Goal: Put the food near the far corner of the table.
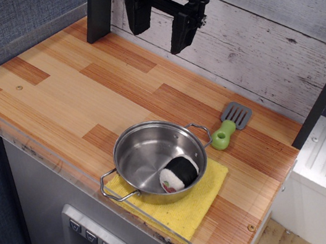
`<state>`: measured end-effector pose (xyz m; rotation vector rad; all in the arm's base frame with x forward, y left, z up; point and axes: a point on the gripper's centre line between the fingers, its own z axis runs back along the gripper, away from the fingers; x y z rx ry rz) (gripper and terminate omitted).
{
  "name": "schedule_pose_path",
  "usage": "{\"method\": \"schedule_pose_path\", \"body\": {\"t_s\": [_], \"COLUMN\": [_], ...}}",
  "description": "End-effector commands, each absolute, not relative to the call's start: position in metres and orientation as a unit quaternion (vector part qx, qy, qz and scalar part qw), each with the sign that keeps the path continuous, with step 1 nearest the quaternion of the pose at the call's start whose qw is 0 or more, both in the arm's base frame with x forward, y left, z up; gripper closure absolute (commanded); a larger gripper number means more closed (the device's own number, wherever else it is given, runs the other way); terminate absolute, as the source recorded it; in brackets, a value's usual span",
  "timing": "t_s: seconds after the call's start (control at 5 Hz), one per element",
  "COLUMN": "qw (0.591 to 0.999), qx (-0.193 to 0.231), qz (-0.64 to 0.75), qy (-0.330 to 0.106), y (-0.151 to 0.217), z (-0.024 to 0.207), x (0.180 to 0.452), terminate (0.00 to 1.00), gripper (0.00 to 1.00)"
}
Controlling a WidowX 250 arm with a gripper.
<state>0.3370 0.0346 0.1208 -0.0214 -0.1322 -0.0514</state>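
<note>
Yellow cloth (189, 208) underlies the steel pan (158, 159) holding the sushi roll (179, 172); our gripper (161, 18), jaws spread, hangs above the table's (62, 86) far corner. We should descend straight into the pan, clearing its rim.

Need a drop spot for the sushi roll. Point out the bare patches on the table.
Bare wood spans the table left of the pan, up to the gripper. Crowded front right: pan, yellow cloth, spatula.
</note>
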Motion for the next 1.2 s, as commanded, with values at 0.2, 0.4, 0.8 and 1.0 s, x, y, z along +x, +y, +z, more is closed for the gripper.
{"method": "schedule_pose_path", "body": {"t_s": [0.2, 0.4, 0.8, 1.0], "qw": [0.997, 0.993, 0.988, 0.99], "qx": [-0.019, -0.012, -0.017, -0.016], "qz": [-0.048, -0.098, -0.146, -0.135], "qy": [-0.06, -0.058, -0.038, -0.032], "y": [0.009, -0.02, -0.044, -0.038], "z": [0.103, 0.081, 0.059, 0.052], "x": [0.312, 0.283, 0.261, 0.26], "terminate": [0.0, 0.0, 0.0, 0.0], "gripper": [0.0, 0.0, 0.0, 0.0]}}
